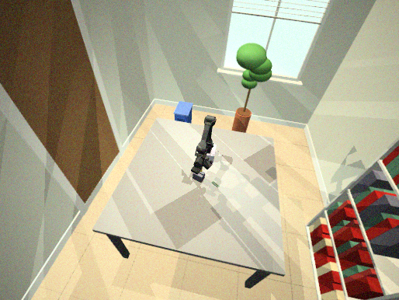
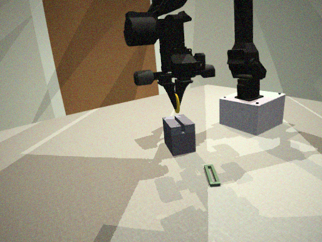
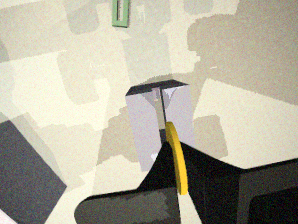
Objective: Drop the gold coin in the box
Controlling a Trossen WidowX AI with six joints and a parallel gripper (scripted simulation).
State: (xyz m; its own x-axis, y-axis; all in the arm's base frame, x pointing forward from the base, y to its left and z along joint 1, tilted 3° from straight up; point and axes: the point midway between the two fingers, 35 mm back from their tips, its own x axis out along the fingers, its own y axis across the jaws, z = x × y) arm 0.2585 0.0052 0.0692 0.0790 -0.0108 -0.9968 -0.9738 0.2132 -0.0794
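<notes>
Tabletop [image 1: 178, 210] [image 2: 94, 194] [image 3: 35, 85] edges well apart from raised tool [image 1: 197, 169] [image 2: 176, 110] [image 3: 170, 146].

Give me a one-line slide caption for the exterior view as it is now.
Black fingers grip an upright gold coin above a slotted grey box, an empty green holder nearby.

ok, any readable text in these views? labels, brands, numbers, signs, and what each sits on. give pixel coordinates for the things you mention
None that can be read.
Grey slotted box [image 1: 199, 177] [image 2: 185, 142] [image 3: 137, 130]: no lettering on the faces in view.
Green holder [image 1: 215, 184] [image 2: 207, 174] [image 3: 115, 15]: none seen; too small to rule out fine marks.
Gripper [image 2: 177, 110]: none legible, too dark.
</notes>
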